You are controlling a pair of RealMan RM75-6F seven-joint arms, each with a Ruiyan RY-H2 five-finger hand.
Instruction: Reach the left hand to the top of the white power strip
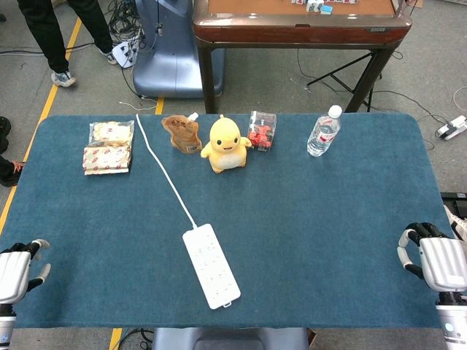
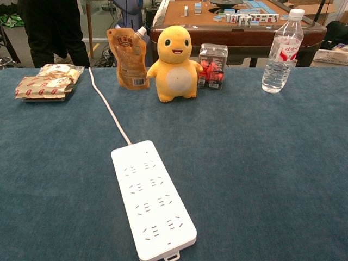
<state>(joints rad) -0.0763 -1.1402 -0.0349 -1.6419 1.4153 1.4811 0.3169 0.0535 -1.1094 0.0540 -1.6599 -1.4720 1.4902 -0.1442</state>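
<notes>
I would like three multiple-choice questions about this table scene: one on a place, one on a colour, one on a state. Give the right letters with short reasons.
1. Where does the clear plastic water bottle stand?
A. far right of the row
B. beside the snack packets
C. on the strip

2. What colour is the plush dragon toy?
A. green
B. yellow
C. white

3. What is the left hand doing?
A. pressing the long white power strip
B. gripping the cable
C. touching nothing

Answers: 1 A, it is rightmost along the back row. 2 B, its body is yellow. 3 C, it sits at the blue table's near left edge, apart from the strip.
</notes>
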